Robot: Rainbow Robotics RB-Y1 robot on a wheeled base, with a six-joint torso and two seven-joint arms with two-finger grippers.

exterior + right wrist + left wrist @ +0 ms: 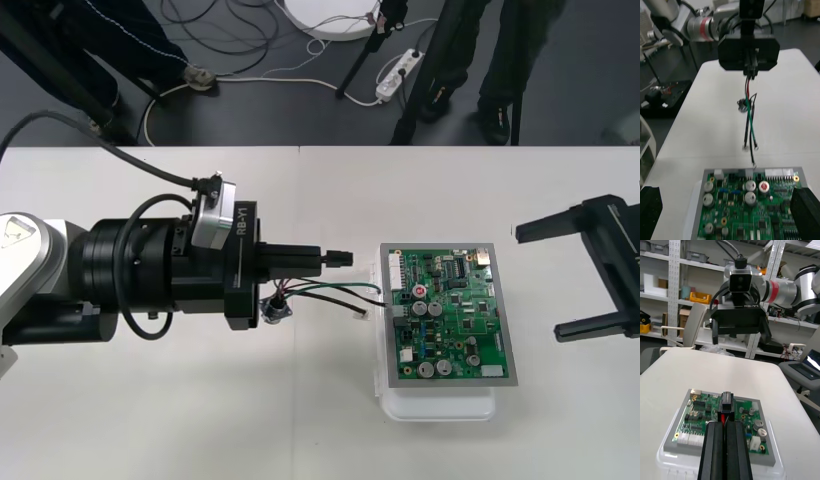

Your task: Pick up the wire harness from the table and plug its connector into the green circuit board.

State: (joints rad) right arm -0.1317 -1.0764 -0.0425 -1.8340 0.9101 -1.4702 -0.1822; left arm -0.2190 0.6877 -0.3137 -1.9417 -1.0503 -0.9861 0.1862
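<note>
Front view findings: the left claw (322, 257) is clenched on the harness's black plug (341, 257), which juts from the fingertips toward the green board (452, 312). The plug is held off the table (150, 420), just short of the board's near edge, and is not seated. The left wrist view confirms this: both fingers (714, 450) are pressed together, with the plug (726, 402) pinched at their tips and a red wire running between them. Holding the plug by its rear leaves its front face free, which I judge to be the set-up for insertion.

The wires (330, 292) trail under the claw back to the round metal socket (273, 310) beside the claw's body. I cannot tell whether the socket rests on the table. In the right wrist view, the loose wire ends (752, 150) reach almost to the board's edge. I judge them a snag risk, since they lie between the plug and the board.

The board sits on a white base (440, 405). The right claw (540, 282) waits past the board's far side with its fingers spread, clear of the approach.
</note>
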